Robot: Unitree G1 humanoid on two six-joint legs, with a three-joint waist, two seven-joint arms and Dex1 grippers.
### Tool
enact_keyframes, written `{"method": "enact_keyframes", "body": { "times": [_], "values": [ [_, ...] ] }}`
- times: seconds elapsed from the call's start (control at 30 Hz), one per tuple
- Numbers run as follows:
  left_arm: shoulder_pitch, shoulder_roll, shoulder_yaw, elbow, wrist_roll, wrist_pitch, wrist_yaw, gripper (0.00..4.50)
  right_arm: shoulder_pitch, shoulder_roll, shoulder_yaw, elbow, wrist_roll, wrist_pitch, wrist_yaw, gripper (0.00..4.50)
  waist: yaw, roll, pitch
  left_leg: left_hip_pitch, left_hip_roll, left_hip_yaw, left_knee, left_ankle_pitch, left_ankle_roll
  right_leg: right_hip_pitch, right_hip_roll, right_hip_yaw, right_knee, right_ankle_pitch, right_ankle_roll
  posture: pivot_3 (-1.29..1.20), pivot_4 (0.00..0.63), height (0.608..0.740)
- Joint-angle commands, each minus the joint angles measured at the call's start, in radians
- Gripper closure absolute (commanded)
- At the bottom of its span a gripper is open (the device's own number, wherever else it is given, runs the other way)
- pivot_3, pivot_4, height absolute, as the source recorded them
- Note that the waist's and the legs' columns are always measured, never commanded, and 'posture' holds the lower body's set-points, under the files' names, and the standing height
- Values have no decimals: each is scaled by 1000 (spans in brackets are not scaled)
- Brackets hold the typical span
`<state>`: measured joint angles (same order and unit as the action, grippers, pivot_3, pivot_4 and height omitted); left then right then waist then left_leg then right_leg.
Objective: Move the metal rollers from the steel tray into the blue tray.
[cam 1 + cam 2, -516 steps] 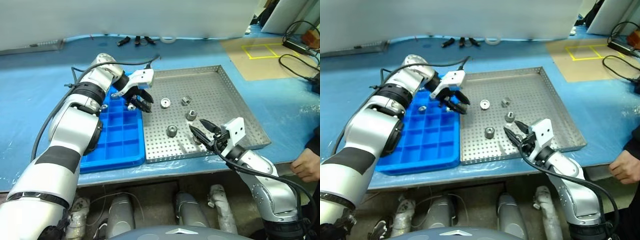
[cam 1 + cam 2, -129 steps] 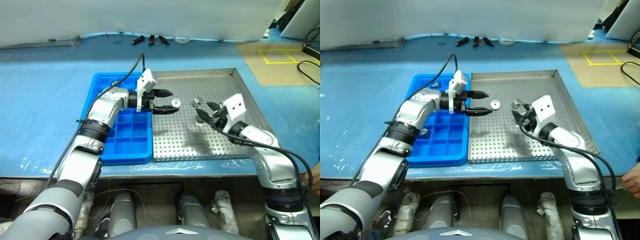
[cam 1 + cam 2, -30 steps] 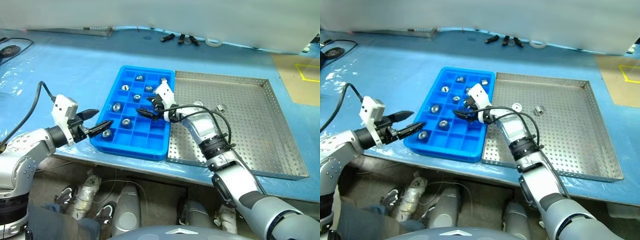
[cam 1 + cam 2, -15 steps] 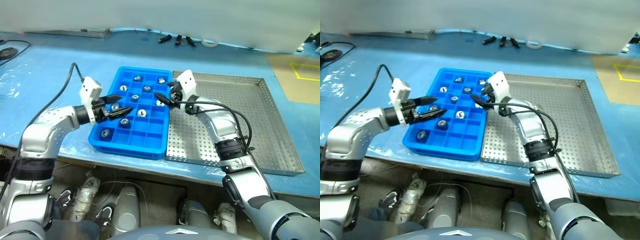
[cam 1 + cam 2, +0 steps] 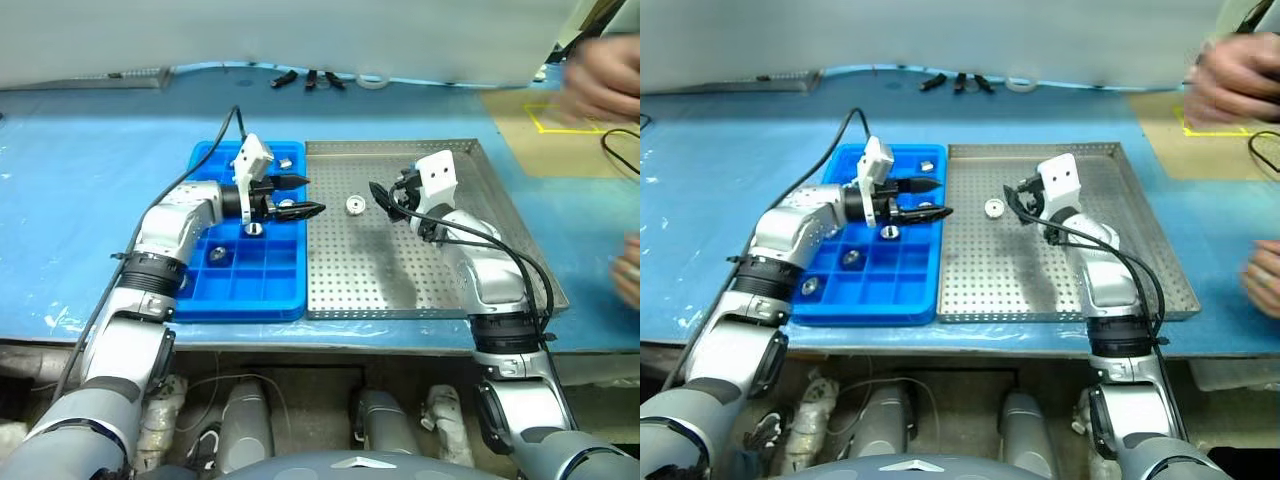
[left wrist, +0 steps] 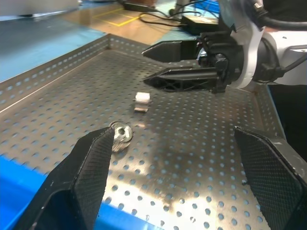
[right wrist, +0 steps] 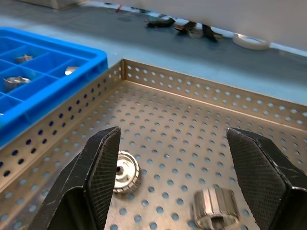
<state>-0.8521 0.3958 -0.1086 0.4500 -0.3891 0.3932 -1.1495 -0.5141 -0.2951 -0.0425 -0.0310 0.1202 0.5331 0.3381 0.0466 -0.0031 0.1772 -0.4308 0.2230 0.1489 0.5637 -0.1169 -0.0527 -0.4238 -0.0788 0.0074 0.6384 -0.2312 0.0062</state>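
The steel tray [image 5: 430, 280] sits at the table's centre with the blue tray [image 5: 205, 300] touching its rim at 9 o'clock; two metal rollers [image 5: 354, 205] are left on the steel floor, a flat ring near the tray's 10 o'clock area and a second roller [image 7: 214, 207] just beside it toward 3 o'clock, close under the right gripper; more rollers lie in separate compartments of the blue tray, one [image 5: 286, 162] at its far edge, another [image 5: 217, 255] nearer the middle; the left gripper [image 5: 300, 196] hangs over the blue tray's 3 o'clock edge, pointing toward the steel tray, fingers spread and holding nothing; the right gripper [image 5: 385, 202] hovers above the steel tray's far half, pointing toward 9 o'clock, fingers spread and empty, the two rollers lying between and below its tips in the wrist view; a person's hand [image 5: 605, 85] is at 2 o'clock beyond the tray, another hand [image 5: 1262, 275] at 3 o'clock.
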Motion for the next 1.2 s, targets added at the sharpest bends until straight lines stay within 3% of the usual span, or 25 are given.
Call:
{"method": "enact_keyframes", "body": {
  "times": [0.03,0.27,0.6,1.13,1.2],
  "values": [
    [-42,-5,7,24,15,-36,-31,294,25,-12,-35,-77,5,8,-28,807,-3,0,0,0,0,0,0,0,1,0,0,0,0,-1,-3,-255,150,740],
    [-47,-19,12,44,31,-44,-49,294,80,9,-75,-41,15,-9,-76,807,-5,0,0,5,0,2,0,0,4,3,0,2,0,-2,-3,-265,150,740],
    [-41,-15,22,39,40,-37,-57,294,-59,74,-74,312,-18,-205,-163,807,-9,0,0,11,0,7,0,0,4,5,1,15,0,-2,-4,-231,150,740],
    [-9,2,23,-12,44,-17,-35,294,-175,127,-72,629,-31,-354,-223,807,-6,0,0,10,0,8,-1,-2,6,5,2,15,-1,-2,-4,-196,150,740],
    [-13,5,23,-20,46,-8,-32,294,-174,130,-74,636,-26,-359,-223,1180,-6,0,0,10,0,8,-1,-2,6,5,2,15,-1,-2,-4,-196,150,740]
  ]
}}
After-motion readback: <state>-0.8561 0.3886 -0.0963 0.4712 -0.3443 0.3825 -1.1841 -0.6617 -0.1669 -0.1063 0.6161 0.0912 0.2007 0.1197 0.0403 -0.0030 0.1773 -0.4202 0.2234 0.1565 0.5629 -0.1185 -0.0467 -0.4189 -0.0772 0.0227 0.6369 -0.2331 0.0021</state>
